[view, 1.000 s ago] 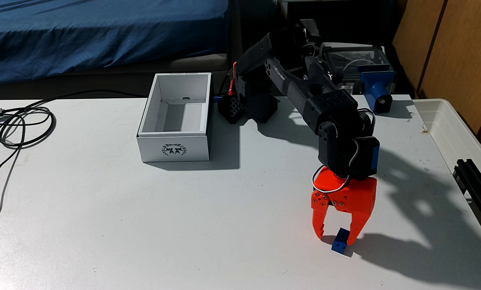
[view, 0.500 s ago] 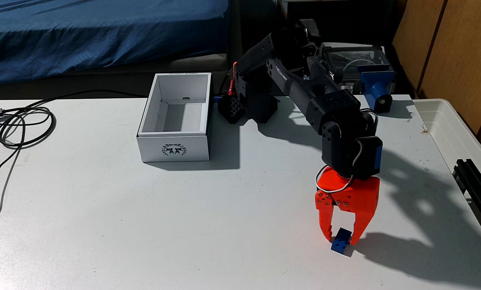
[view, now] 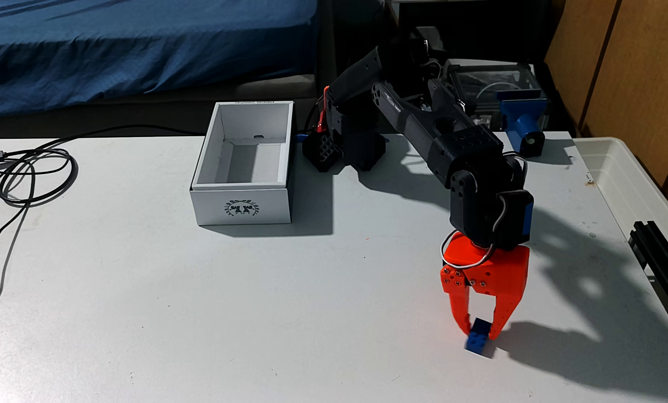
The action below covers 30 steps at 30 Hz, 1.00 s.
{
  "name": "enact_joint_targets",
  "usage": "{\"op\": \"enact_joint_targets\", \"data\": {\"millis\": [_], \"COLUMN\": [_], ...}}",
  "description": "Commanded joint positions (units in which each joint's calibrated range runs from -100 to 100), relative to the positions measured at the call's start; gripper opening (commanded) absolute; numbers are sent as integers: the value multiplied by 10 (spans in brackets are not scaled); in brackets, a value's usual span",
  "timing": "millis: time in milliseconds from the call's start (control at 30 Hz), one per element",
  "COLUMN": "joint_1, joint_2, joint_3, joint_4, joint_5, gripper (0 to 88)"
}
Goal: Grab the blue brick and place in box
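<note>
1. Fixed view, what has changed: over the last second the orange two-finger gripper (view: 479, 335) has narrowed from a wide spread to a close straddle of the blue brick (view: 478, 339). The jaws now press, or very nearly press, against the brick's two sides. The brick has also shifted slightly to the right on the table (view: 169, 310) and turned a little, which suggests the fingers nudged it while closing.

2. Fixed view, what that means: I judge the grasp to be just made or a moment from firm. The brick sits on the tabletop at the near right, not lifted, with its front end sticking out past the fingertips toward the camera. The hold is therefore on the rear part of the brick, so it could pivot or slip when raised. The lift and the carry are not yet done.

3. Fixed view, the goal: the white box (view: 243, 209) stands well apart, to the left and farther back, beside the arm's black base (view: 357, 149). It is open at the top, and its interior looks empty.

4. Fixed view, counts: one blue brick, one white box, one gripper. Also present are one blue clamp-like part (view: 522, 124) at the far right and one loop of dark cables (view: 34, 174) at the left edge.
</note>
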Motion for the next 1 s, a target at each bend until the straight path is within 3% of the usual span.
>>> {"op": "enact_joint_targets", "data": {"millis": [0, 667, 967], "joint_1": [-11, 14, 62], "joint_2": [0, -13, -111], "joint_3": [0, -14, -49], "joint_4": [-6, 9, 173], "joint_5": [3, 2, 4], "gripper": [13, 7, 7]}}
